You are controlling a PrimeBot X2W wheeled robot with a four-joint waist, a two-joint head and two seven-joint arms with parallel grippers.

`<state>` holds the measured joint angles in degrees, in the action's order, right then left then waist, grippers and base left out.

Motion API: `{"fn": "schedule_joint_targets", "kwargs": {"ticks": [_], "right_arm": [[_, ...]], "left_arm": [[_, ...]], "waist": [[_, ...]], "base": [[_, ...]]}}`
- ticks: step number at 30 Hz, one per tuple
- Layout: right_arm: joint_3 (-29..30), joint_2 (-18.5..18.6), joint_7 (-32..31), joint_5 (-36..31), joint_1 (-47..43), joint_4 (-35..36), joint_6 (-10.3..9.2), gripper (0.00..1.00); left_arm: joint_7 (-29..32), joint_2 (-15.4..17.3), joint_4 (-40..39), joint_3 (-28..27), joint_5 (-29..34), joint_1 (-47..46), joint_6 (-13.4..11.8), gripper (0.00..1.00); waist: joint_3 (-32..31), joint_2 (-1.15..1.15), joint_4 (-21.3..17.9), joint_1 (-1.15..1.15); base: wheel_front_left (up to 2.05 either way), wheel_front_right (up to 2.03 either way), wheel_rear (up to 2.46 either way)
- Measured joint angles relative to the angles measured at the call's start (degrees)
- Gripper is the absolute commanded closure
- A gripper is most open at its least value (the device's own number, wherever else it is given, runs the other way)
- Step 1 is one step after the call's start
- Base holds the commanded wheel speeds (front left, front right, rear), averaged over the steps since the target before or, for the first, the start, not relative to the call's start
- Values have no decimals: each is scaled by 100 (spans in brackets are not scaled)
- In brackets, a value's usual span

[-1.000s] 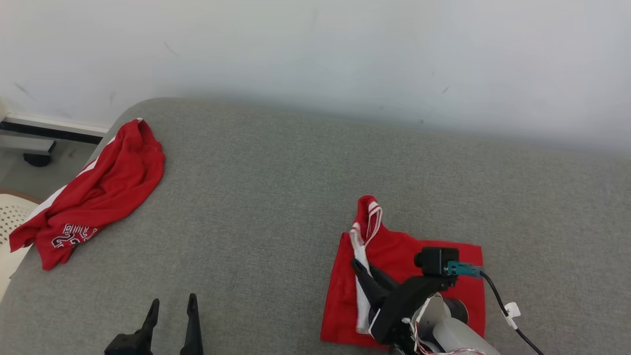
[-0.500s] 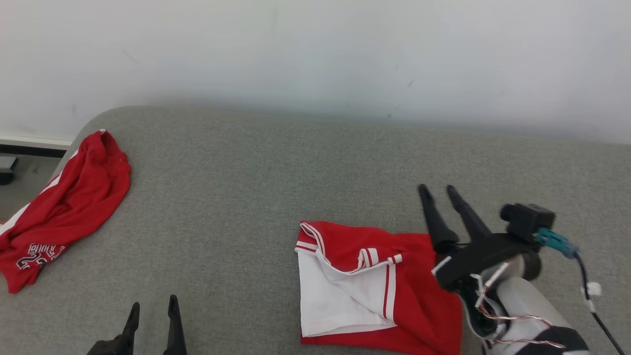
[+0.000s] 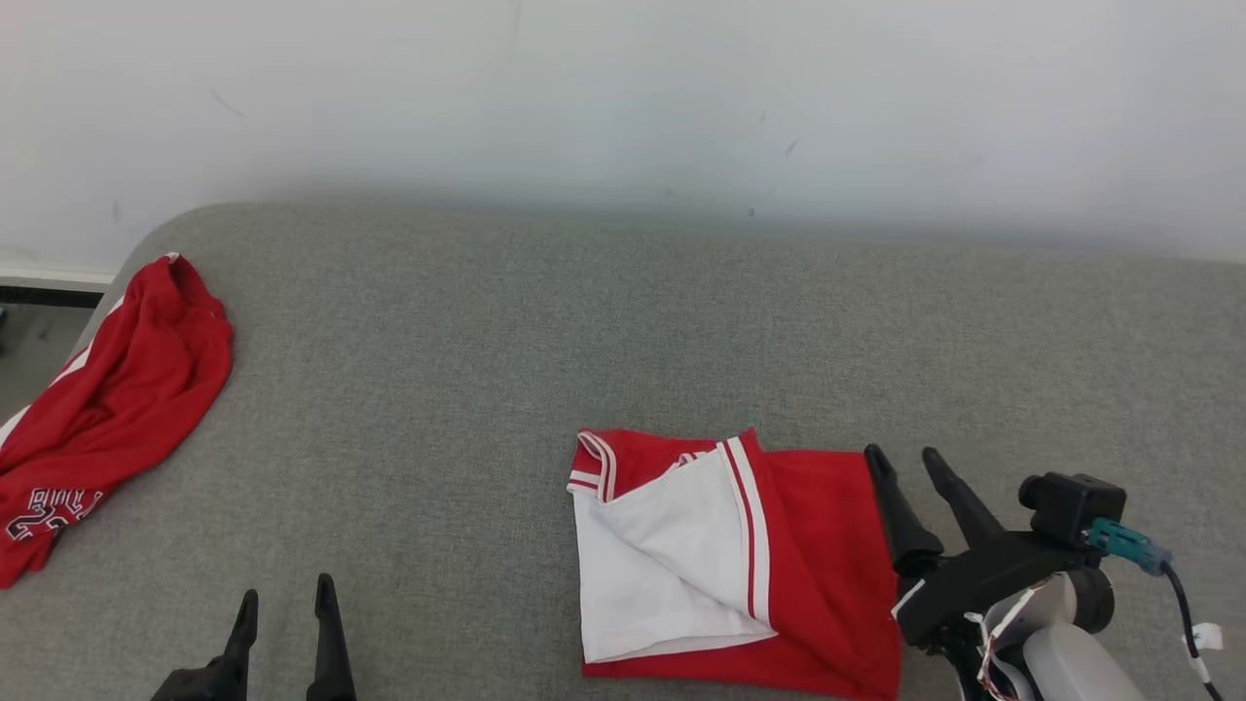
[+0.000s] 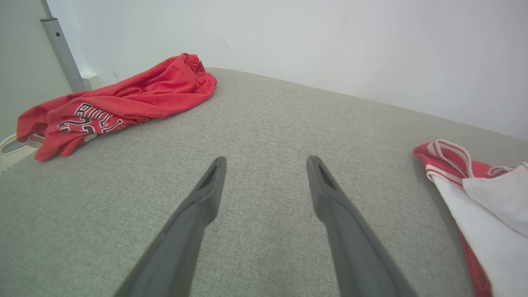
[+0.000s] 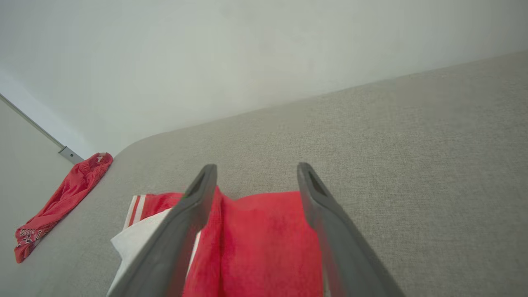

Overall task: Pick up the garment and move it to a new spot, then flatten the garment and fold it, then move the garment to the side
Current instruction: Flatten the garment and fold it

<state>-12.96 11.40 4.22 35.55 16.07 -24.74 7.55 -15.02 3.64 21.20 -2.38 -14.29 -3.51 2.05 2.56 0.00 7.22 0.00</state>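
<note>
On the cushion point(image 3: 487, 341) I see the garment point(image 3: 827, 545) lower centre-right, lying flat, red with a white flap (striped trim) turned over. Right gripper point(image 3: 900, 453) at its right edge, left gripper point(image 3: 285, 587) lower left; both spread, empty.

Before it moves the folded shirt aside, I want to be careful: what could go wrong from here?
The shirt has a loose white flap on top, so a drag by the open right claw at its right edge may undo the fold. The red jersey lies at the left edge of the grey cushion; sliding the shirt there could knock it off.
</note>
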Motion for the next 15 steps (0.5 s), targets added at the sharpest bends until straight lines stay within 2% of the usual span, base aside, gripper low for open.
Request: {"fn": "schedule_joint_targets", "kwargs": {"ticks": [9, 15], "right_arm": [[-276, -224, -335, -119, 73, -58, 0, 0], [-659, -328, -456, -268, 772, -847, 0, 0]], "left_arm": [[0, -10, 36, 23, 23, -70, 31, 0], [0, -32, 58, 115, 40, -140, 57, 0]], "waist": [[74, 0, 56, 0], [188, 0, 187, 0]], "base": [[0, 0, 0], [0, 0, 0]]}}
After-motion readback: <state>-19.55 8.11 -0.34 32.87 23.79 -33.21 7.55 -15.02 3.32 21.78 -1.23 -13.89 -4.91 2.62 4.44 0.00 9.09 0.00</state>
